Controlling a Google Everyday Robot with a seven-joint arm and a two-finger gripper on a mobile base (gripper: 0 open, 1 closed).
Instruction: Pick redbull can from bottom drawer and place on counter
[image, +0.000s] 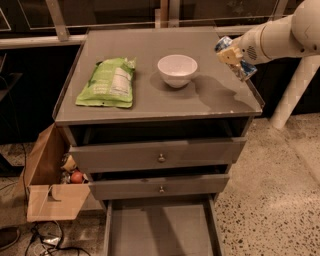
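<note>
Presently the end effector (231, 56) hangs to the right of the white bowl (177, 70), at about the bowl's own height in the view, over the right edge of the bench (150, 102). Its tan fingers are closed around the can (246, 71), which sits between them. A blue and silver end pokes out above the fingers on the side nearer the bowl, and the other end pokes out below, on the side away from it. The can is tilted rather than upright. Whether it touches the bench top cannot be told, though a dark shadow lies on the surface between it and the bowl. The white arm (272, 37) runs off to the right, away from the bowl.

To the left of the bowl, a clear gap apart, lies a green snack bag (106, 82), flat on the bench. Below the bowl, on the cabinet front, two knobbed drawers (157, 156) stand slightly pulled out. Under them the bottom drawer (160, 235) is drawn out furthest (only its flat grey floor shows). Down and to the left of the bowl, on the floor beside the cabinet, sits an open cardboard box (50, 200) with some small objects in it.
</note>
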